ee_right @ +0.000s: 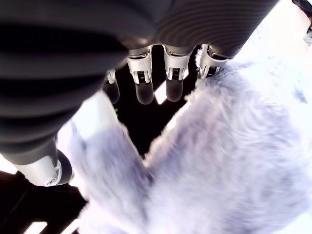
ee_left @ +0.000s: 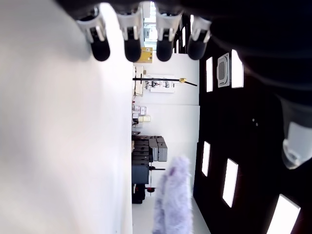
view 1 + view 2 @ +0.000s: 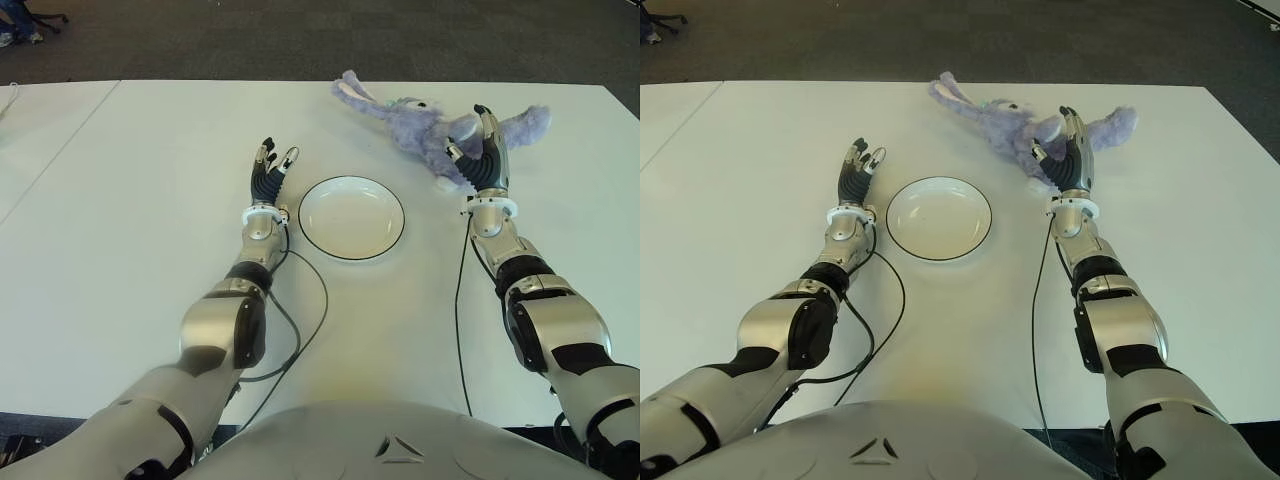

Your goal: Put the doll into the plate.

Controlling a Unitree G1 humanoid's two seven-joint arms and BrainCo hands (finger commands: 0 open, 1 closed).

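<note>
My right hand [image 3: 478,150] is on the fluffy lilac plush rabbit doll [image 3: 425,125]; the white black-rimmed plate [image 3: 351,217] lies near-left.

Eye views: doll stretched left-right across the far worktop [image 3: 120,200]; my left hand [image 3: 857,170] idles left of the plate. Right wrist: my fingers [image 1: 144,87] spread over fur, unclosed.

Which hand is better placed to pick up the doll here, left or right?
Right. The right hand is already at the purple doll, fingers open around its fur in its wrist view. The left hand shows open and empty on the far side of the plate from the doll.
</note>
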